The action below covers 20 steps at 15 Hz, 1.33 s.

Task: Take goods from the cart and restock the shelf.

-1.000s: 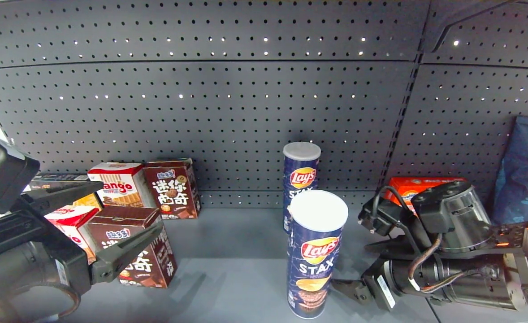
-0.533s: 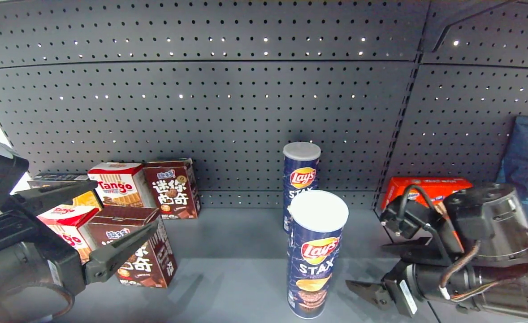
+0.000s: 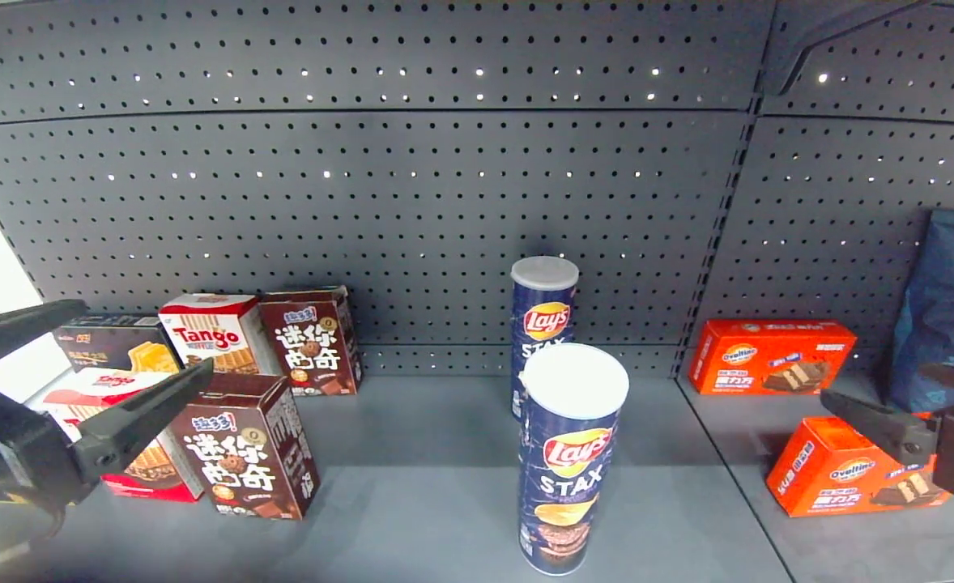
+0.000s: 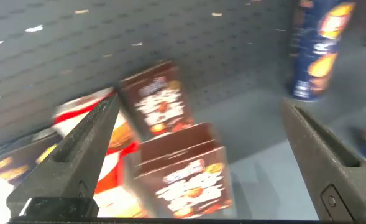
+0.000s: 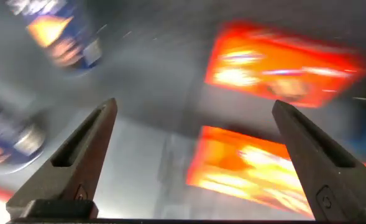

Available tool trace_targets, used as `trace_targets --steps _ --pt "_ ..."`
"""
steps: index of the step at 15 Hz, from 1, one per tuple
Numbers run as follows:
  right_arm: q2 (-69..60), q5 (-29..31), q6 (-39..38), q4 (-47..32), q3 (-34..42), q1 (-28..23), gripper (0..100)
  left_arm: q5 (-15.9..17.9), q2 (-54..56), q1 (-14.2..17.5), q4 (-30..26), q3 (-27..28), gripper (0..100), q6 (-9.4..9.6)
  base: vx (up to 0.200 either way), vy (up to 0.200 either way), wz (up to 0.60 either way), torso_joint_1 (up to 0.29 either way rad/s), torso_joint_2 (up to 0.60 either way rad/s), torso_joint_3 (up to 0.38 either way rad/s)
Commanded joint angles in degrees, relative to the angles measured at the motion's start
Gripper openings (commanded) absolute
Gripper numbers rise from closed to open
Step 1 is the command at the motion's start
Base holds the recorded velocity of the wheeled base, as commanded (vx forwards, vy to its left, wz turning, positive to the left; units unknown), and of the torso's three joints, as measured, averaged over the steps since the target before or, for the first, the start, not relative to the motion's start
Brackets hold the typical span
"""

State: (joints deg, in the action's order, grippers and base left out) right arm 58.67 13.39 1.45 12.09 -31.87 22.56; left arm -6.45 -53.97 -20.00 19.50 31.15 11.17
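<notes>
Left gripper (image 3: 146, 338): wide open, nothing held, no contact seen. Moving at the left end of the shelf (image 3: 428, 494), just in front of the box cluster. Lower finger crosses the front wafer box (image 3: 133, 478) in head view, and contact there is hard to call. From the wrist, left gripper (image 4: 201, 102) reads the same: jaws spread far apart, with the front brown cookie box (image 4: 186, 177) and rear brown cookie box (image 4: 155, 102) framed in the gap, beyond the fingertips.

Right gripper (image 3: 874, 382): also wide open and empty. Hangs at the right end of the shelf, over the front orange box (image 3: 841, 478), near the blue bag (image 3: 951, 300). From the wrist, right gripper (image 5: 195, 104) shows a broad gap and nothing clamped. Beyond it lie both orange boxes and a chip can, all blurred.

Goods all on the shelf:
- Mid-shelf: front chip can (image 3: 572, 461) and rear chip can (image 3: 543, 324), both upright, one behind the other, with the rear one close to the pegboard back panel (image 3: 364, 202).
- Left, back row: black box (image 3: 112, 344), rear wafer box (image 3: 214, 336) and the rear brown cookie box, side by side at the panel.
- Left, front row: front wafer box just beside the front brown cookie box.
- Right bay: rear orange box (image 3: 771, 356) at the panel, front orange box nearer and turned at an angle.
</notes>
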Motion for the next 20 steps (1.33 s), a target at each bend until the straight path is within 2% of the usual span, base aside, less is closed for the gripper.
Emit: trace_targets --steps 1,2,3,5,7,9,11,12,13,14,15,16,19,20 --pt "-10.2 4.6 -0.2 4.3 10.3 -1.1 100 -0.7 11.8 4.5 -0.3 -8.6 100 0.00 0.000 0.000 0.00 0.000 0.00 0.000" --pt "-11.8 6.2 -0.4 5.0 12.9 -1.2 100 -1.8 15.3 4.7 -0.6 -11.5 100 0.08 0.000 0.000 0.00 0.000 0.00 0.000" --pt "-15.5 10.3 -1.4 6.4 16.9 -1.6 100 -5.4 22.4 4.8 -3.3 -16.1 100 0.08 0.000 0.000 0.00 0.000 0.00 0.000" --pt "-22.1 15.4 -3.5 6.5 22.7 -3.3 100 -7.3 33.4 5.0 -13.0 -18.8 100 0.00 0.000 0.000 0.00 0.000 0.00 0.000" --pt "-29.6 19.8 -4.7 6.5 29.3 -10.6 100 -7.1 43.0 6.7 -24.6 -19.0 100 0.00 0.000 0.000 0.00 0.000 0.00 0.000" --pt "-40.1 19.5 -4.5 3.3 31.9 -19.0 100 -7.1 49.0 7.2 -30.8 -19.4 100 -0.18 0.000 0.000 0.00 0.000 0.00 0.000" --pt "-53.8 13.4 -3.2 -8.7 31.8 -19.7 100 -7.1 49.3 7.3 -30.2 -20.1 100 -0.09 0.000 0.000 0.00 0.000 0.00 0.000" --pt "-55.8 8.4 -1.6 -10.8 31.2 -20.1 100 -7.0 49.3 7.2 -30.2 -20.4 100 0.00 0.000 0.000 0.00 0.000 0.00 0.000" --pt "-55.2 3.8 -0.9 -9.5 31.4 -20.1 100 -7.1 49.3 7.3 -30.1 -21.0 100 0.00 0.000 0.000 0.00 0.000 0.00 0.000" --pt "-55.2 3.8 -0.9 -9.5 31.4 -20.1 100 -7.1 49.3 7.3 -30.1 -21.0 100 0.00 0.000 0.000 0.00 0.000 0.00 0.000" --pt "-55.2 -13.1 2.3 -8.5 31.8 -20.1 100 -7.1 49.3 7.2 -29.5 -23.1 100 0.08 0.000 0.000 0.00 0.000 0.00 0.000" --pt "-55.2 -14.7 2.2 -8.5 31.9 -20.1 100 -7.1 49.3 7.2 -28.2 -23.8 100 0.17 0.000 0.000 0.00 0.000 0.00 0.000" --pt "-55.7 -7.0 -6.5 -8.8 31.9 -24.0 100 -7.1 49.3 7.2 -23.8 -26.5 100 0.08 0.000 0.000 0.00 0.000 0.00 0.000" --pt "-55.7 -7.1 -5.9 -8.8 31.9 -23.8 100 -7.1 49.3 7.2 -23.2 -27.3 100 0.08 0.000 0.000 0.00 0.000 0.00 0.000"
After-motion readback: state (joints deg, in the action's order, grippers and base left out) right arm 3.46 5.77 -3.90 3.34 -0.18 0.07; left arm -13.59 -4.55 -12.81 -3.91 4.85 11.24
